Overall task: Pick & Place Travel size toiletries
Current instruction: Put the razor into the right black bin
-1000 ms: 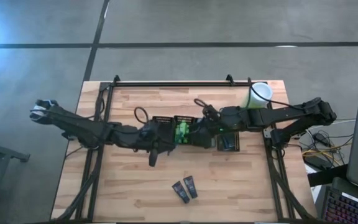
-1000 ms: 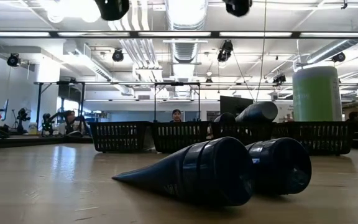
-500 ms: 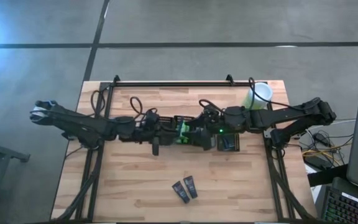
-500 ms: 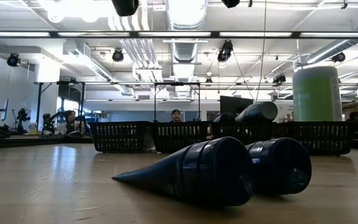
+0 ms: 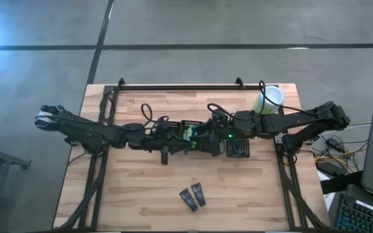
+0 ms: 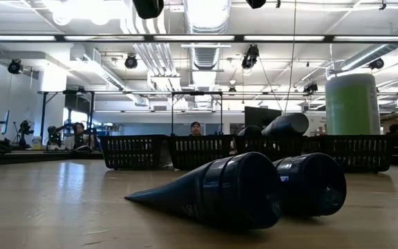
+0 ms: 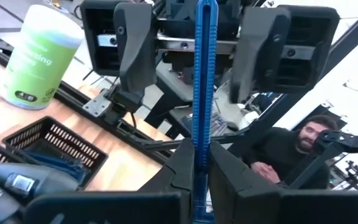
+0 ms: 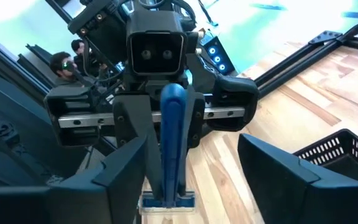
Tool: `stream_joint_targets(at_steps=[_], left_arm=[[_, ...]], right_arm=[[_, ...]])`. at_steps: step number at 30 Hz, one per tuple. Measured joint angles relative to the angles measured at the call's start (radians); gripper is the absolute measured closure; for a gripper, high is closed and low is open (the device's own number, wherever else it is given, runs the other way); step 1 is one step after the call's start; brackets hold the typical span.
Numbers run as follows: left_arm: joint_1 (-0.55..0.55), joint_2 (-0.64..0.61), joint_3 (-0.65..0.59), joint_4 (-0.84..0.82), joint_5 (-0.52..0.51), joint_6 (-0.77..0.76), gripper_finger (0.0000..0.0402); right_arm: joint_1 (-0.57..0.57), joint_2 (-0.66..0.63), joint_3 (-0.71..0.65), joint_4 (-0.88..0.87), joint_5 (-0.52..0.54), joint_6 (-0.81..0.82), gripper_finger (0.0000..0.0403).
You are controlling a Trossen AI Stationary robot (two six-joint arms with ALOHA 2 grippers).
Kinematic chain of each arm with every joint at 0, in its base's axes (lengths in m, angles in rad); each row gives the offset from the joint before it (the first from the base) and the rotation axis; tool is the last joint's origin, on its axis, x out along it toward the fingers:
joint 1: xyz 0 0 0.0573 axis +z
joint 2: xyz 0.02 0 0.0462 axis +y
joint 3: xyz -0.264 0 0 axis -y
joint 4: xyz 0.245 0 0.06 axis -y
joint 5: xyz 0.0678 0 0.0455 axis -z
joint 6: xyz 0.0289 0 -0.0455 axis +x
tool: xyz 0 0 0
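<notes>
A blue razor (image 7: 202,74) hangs in the air between my two grippers, above the row of black mesh baskets (image 5: 238,147). My left gripper (image 7: 201,158) is shut on its handle. My right gripper (image 8: 194,162) faces it, open, with one finger on each side of the razor's handle, and I see no touch. Two dark navy tubes (image 5: 193,196) lie side by side on the wood near the table's near edge. Bright green items (image 5: 188,134) sit in a middle basket. My left gripper pinches the razor's handle low down, near the head (image 8: 168,121), between its two fingers (image 7: 182,165). It comes level from the table's left, and the handle stands upright across the fingers. The razor is lifted clear, its head at the bottom.
A tall light-green canister (image 5: 271,98) with a white lid stands at the table's far right corner. The baskets (image 6: 199,152) stretch across the middle of the table. Bare wood lies around the two tubes (image 6: 247,190). A person (image 7: 291,155) sits beyond the table.
My left gripper has moved toward the table's right and far edge, closing on my right gripper above the baskets. My right gripper has stayed about where it was. The two tubes have not moved.
</notes>
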State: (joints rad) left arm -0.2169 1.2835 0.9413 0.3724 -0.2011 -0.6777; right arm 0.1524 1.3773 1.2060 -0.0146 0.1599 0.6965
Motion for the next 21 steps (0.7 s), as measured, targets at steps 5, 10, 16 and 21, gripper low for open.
stream_joint_targets(at_steps=[5, 10, 16, 21], left_arm=[[0.0, 0.0, 0.0, -0.001, 0.004, -0.002, 0.0378], [0.0, 0.0, 0.0, 0.002, 0.012, -0.003, 0.0378], [0.0, 0.006, 0.0, 0.0, 0.017, -0.004, 0.0378], [0.001, 0.016, 0.0, -0.002, 0.018, -0.002, 0.037]], right_arm=[[0.0, 0.0, 0.0, -0.005, 0.0, -0.001, 0.0197], [0.0, 0.0, 0.0, -0.005, -0.001, -0.001, 0.0247], [0.0, 0.0, 0.0, -0.004, -0.003, -0.009, 0.0322], [0.001, 0.0, -0.005, -0.005, 0.003, -0.012, 0.0379]])
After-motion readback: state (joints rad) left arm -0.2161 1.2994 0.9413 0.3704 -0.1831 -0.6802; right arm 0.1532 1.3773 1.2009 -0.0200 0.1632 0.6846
